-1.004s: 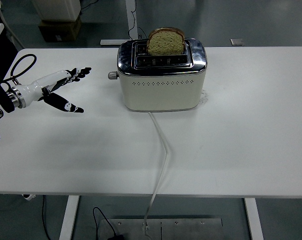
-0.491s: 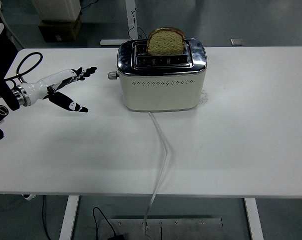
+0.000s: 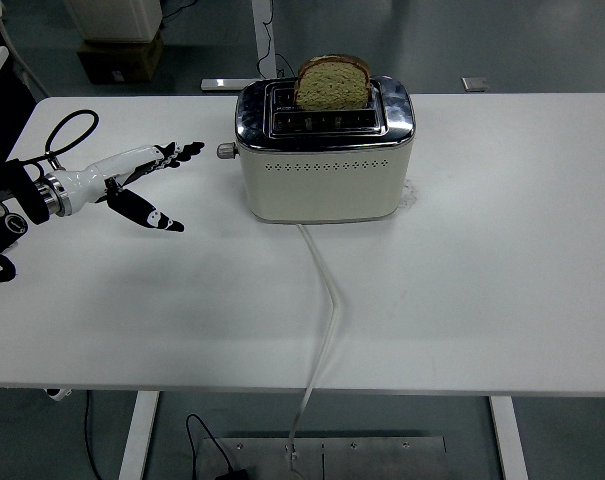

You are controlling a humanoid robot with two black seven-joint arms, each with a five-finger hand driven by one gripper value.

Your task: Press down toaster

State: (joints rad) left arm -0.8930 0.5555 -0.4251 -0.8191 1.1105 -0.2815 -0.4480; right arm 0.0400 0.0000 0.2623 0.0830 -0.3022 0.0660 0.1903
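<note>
Toaster (image 3: 324,160), cream with a chrome top, stands at the counter's (image 3: 482,280) twelve o'clock, a bread slice (image 3: 332,83) upright in a slot and its lever knob (image 3: 223,151) jutting from the nine o'clock end. Left hand (image 3: 142,180) hovers near that knob, fingers spread and holding nothing; a glancing push on so small a knob could slip off or shove the toaster sideways. Nothing blocks the approach, and the white power cord (image 3: 327,300) trails toward six o'clock, clear of the hand.
</note>
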